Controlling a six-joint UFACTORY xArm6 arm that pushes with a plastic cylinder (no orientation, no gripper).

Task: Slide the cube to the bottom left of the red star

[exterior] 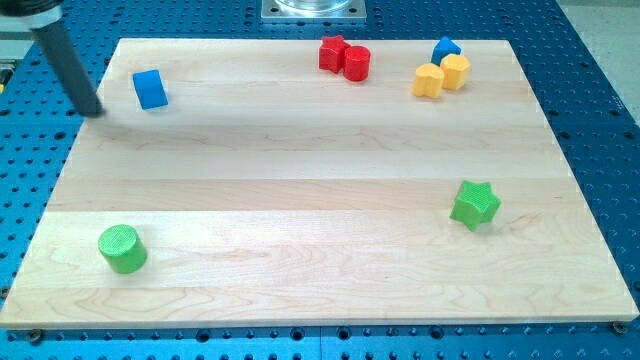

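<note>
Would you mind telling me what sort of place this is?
Probably a robotics lab bench: a wooden board on a blue perforated table, with toy blocks like the blue cube beside my tip.

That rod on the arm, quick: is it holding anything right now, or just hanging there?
Tool: a bare rod that cannot open or close, holding nothing.
My tip is near the board's left edge, left of the blue cube, not touching it.

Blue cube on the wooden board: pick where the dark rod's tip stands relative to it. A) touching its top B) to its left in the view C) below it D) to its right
B: my tip stands left of the blue cube, with a gap between them.
</note>
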